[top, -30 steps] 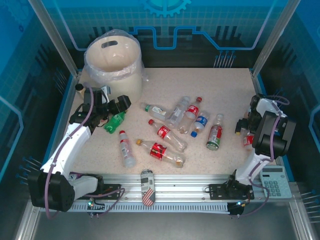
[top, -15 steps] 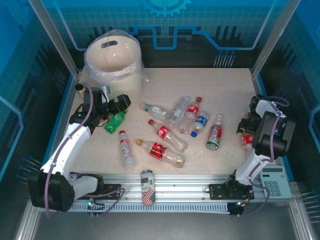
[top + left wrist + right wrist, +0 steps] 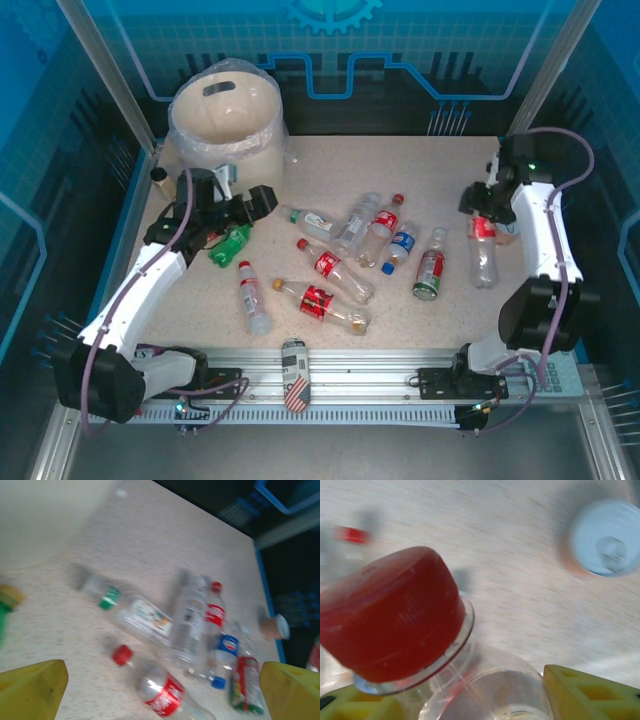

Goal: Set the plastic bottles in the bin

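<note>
My right gripper point(image 3: 479, 206) is shut on a clear red-capped, red-labelled bottle point(image 3: 483, 252) and holds it above the right side of the table. In the right wrist view the bottle's red cap point(image 3: 390, 612) looms close, and the yellow fingers point(image 3: 587, 692) clamp the bottle below it. My left gripper point(image 3: 243, 205) stands open with nothing in it, just beyond the green bottle point(image 3: 228, 243) and beside the cream bin point(image 3: 226, 128) at the far left. Several clear bottles point(image 3: 330, 265) lie mid-table. The left wrist view shows them ahead, among them a red-labelled bottle point(image 3: 162, 694).
A short can point(image 3: 606, 537) stands on the table near the right gripper, and the same can appears in the left wrist view. A patterned can point(image 3: 294, 375) lies on the front rail. A small brown jar point(image 3: 157, 175) sits by the bin. A calculator point(image 3: 552, 365) lies at the near right.
My right arm has swung from the table's right edge up and away from the base, carrying the red-labelled bottle. My left gripper has shifted slightly to the right, past the green bottle.
</note>
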### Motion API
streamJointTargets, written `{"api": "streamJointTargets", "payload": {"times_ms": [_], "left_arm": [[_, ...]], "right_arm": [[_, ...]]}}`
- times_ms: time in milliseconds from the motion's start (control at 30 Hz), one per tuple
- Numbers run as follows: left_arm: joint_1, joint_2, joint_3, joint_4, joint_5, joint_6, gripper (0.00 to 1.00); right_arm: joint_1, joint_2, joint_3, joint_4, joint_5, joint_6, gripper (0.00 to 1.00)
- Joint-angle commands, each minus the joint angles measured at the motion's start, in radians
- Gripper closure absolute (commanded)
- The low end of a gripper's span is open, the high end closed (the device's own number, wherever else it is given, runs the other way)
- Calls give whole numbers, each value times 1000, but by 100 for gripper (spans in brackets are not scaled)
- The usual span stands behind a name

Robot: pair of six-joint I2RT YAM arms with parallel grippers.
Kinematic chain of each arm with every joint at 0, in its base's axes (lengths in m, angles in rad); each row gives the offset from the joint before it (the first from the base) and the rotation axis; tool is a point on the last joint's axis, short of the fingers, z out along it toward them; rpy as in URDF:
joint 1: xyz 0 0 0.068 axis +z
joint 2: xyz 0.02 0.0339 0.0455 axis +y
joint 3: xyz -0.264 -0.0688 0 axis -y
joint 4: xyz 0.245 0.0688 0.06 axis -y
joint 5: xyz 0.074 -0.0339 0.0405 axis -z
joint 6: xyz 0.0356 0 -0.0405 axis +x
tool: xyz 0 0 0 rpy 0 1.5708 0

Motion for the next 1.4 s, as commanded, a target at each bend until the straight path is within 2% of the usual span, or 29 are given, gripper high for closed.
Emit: {"api": "streamJointTargets", "payload": {"times_ms": [0, 167, 267, 367, 633, 933, 1100, 1367], "left_arm": [[-94, 34, 51, 56, 130, 48, 1], [-210, 100, 58, 190, 257, 2, 1], [-261, 135, 40, 279, 281, -24, 1], [-313, 166, 37, 333, 278, -9, 1], [-357, 288, 115, 320, 167, 20, 1], [-360, 381, 196, 367, 170, -2, 1], [-360, 388, 214, 367, 177, 0, 16], [-359, 385, 211, 347, 181, 5, 32]], "right_arm": [[96, -41, 26, 57, -295, 122, 38], [237, -6, 3, 300, -530, 291, 37], [284, 17, -31, 476, -641, 419, 37], [332, 54, -45, 578, -714, 493, 37], [393, 97, -55, 625, -777, 529, 36], [432, 124, -65, 659, -812, 552, 35], [446, 150, -57, 680, -821, 567, 35], [454, 175, -28, 679, -827, 566, 33]]}}
